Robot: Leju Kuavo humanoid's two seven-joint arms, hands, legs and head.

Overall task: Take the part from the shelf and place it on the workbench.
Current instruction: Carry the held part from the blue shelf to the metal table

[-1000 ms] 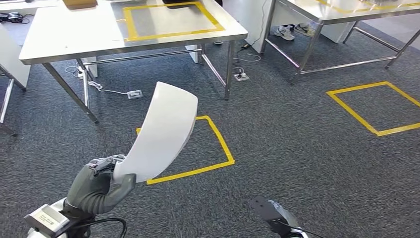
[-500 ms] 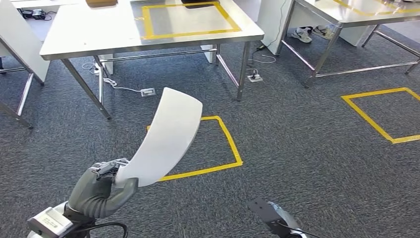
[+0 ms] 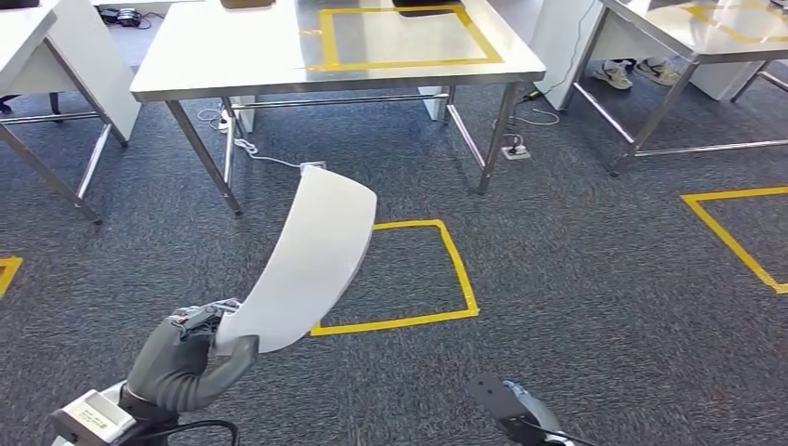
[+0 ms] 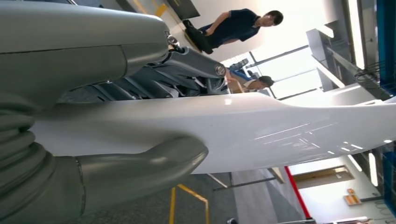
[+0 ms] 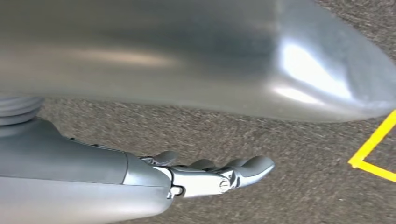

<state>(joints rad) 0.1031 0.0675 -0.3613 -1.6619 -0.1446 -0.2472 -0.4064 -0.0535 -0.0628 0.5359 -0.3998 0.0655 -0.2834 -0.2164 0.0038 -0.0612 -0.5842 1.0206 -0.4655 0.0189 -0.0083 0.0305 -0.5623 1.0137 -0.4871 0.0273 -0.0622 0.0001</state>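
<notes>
While gripped at its near end by the left hand (image 3: 190,358), curved white part (image 3: 311,255) raised over the carpet; right hand (image 5: 210,175) released, fingers extended, holding nothing.

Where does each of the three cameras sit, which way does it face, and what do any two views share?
Head view: high on the body, facing forward and down at carpet and steel workbench; left hand holds the white curved part.
Left wrist view: behind the left hand, looking along the part towards people.
Right wrist view: behind the right hand, facing the carpet.
Head and left wrist views share the held part.
</notes>
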